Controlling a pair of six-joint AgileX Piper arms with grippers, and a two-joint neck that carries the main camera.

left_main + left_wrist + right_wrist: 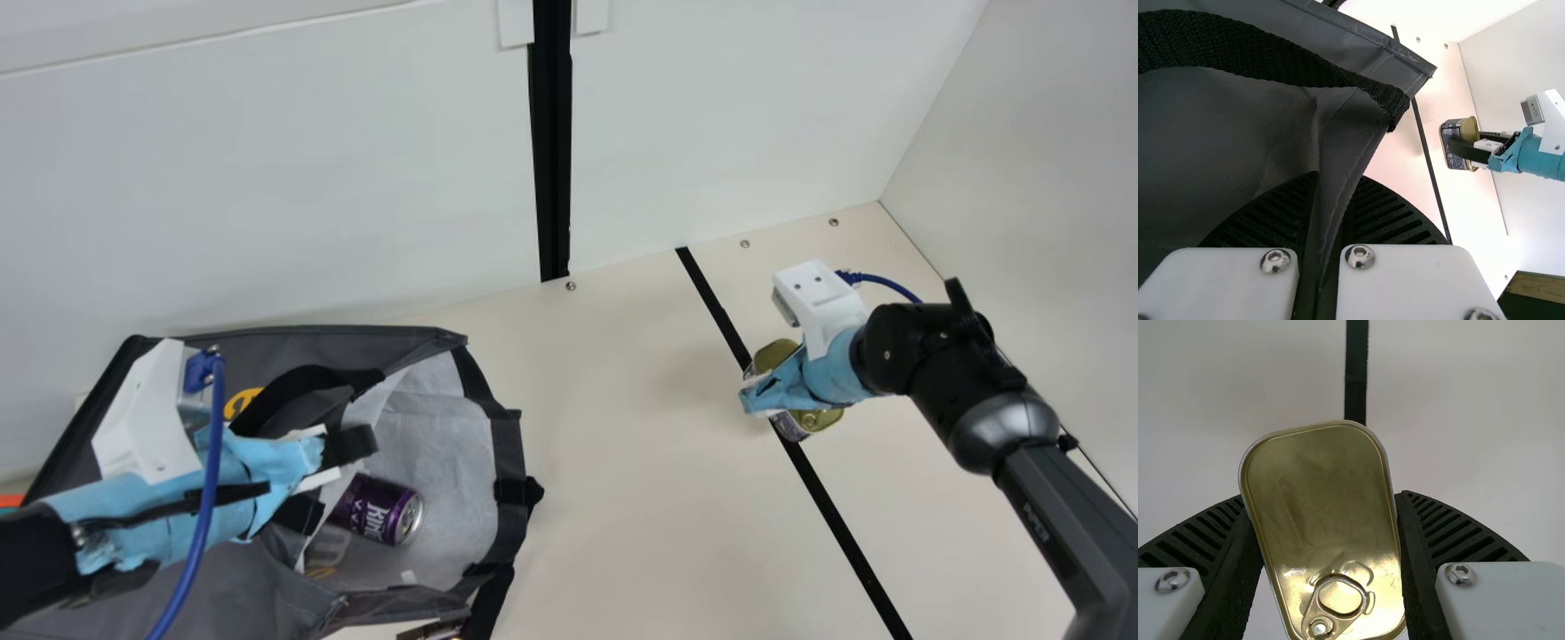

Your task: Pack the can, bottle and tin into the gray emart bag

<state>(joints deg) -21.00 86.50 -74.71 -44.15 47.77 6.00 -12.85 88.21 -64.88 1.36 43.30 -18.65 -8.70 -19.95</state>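
A tin [1318, 493] sits gripped between the two black ribbed fingers of the right gripper [763, 391], well apart from the gray emart bag [222, 587], at a packing station with a cream table [605, 462]. The right wrist view shows the gripper [1319, 495] closed against the tin's opposite long sides, one finger along each, with the gold lid and its ring pull [1338, 597] facing the camera. In the main view, the tin is over the black line [836, 498] that crosses the table; whether it touches the surface cannot be told. At the other side, the left gripper [324, 480] clasps the bag near its opening, a fold of gray fabric pinched between its fingers in the left wrist view, just beside a black strap [1271, 53]. A purple can [382, 509] lies on its side inside the bag, against the pale lining [444, 444].
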